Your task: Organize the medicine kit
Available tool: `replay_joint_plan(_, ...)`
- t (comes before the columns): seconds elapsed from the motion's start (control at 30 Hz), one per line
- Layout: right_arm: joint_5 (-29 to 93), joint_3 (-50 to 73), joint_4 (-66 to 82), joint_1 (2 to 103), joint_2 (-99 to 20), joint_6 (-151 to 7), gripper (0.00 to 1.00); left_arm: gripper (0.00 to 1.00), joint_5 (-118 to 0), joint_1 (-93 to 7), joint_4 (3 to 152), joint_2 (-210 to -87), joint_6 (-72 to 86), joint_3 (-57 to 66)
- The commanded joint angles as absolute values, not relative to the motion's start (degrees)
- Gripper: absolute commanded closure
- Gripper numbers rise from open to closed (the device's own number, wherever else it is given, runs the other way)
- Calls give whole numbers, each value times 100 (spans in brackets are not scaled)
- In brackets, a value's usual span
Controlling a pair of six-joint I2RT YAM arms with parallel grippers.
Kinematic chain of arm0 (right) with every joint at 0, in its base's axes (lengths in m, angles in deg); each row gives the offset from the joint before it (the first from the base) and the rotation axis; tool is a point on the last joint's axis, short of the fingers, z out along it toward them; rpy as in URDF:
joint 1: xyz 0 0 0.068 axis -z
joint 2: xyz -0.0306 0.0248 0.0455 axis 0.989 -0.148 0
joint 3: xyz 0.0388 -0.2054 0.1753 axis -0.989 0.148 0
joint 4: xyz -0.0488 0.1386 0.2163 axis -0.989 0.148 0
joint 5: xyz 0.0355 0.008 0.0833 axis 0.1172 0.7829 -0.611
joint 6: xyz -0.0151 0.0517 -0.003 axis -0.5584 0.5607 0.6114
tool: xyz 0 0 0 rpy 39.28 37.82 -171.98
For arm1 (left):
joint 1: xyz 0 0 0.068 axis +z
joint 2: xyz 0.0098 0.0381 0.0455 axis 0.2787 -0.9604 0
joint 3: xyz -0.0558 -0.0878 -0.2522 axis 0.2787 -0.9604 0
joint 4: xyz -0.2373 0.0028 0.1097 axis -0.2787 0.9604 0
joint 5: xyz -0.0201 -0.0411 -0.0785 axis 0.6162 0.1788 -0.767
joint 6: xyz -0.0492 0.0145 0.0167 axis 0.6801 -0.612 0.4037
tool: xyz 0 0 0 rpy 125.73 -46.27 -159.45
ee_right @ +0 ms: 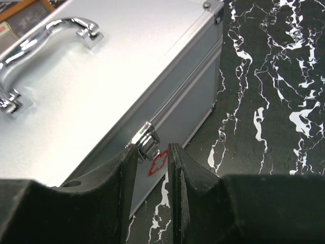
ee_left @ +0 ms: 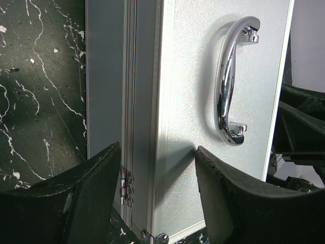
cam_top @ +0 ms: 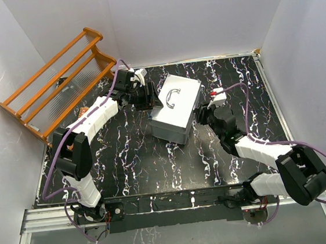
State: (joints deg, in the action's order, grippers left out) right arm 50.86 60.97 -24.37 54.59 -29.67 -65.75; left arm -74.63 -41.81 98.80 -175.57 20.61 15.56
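Spotted left gripper spread wide astride medicine kit edge, gripping nothing. Couldn't tell if right gripper pinched latch, half-hidden behind fingertips.

Between left claw, right claw — medicine kit; rack far-left.

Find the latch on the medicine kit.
Right wrist view: the latch sits on the medicine kit's side seam, just beyond the right fingers, above a red cross mark.
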Motion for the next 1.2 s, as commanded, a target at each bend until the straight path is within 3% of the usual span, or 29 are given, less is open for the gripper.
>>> replay_joint_plan(0.0,4843,5649,-2644,5491,-2772,-6347,70,43,-7065,-4158,10581,-17836,1818,1340)
replay_joint_plan(0.27,5571,5324,-1801,5565,-2695,-5885,69,43,-7035,-4153,10634,-17828,1813,1401)
replay_joint_plan(0.43,6481,4783,-86,5610,-2837,-5000,68,42,-7055,-4149,10660,-17858,1846,1495)
replay_joint_plan(0.6,6114,3987,1184,5671,-3666,-4595,86,44,-7087,-4154,10705,-17941,1891,1602)
replay_joint_plan(0.73,5710,3504,1517,5704,-4177,-4430,92,47,-7117,-4152,10735,-17956,1902,1626)
replay_joint_plan(1.07,4540,3428,1098,5823,-4403,-4168,95,49,-7225,-4145,10696,-18006,1947,1631)
replay_joint_plan(1.17,4928,3548,1146,5917,-4224,-3951,91,46,-7041,-4149,10628,-17891,1963,1617)
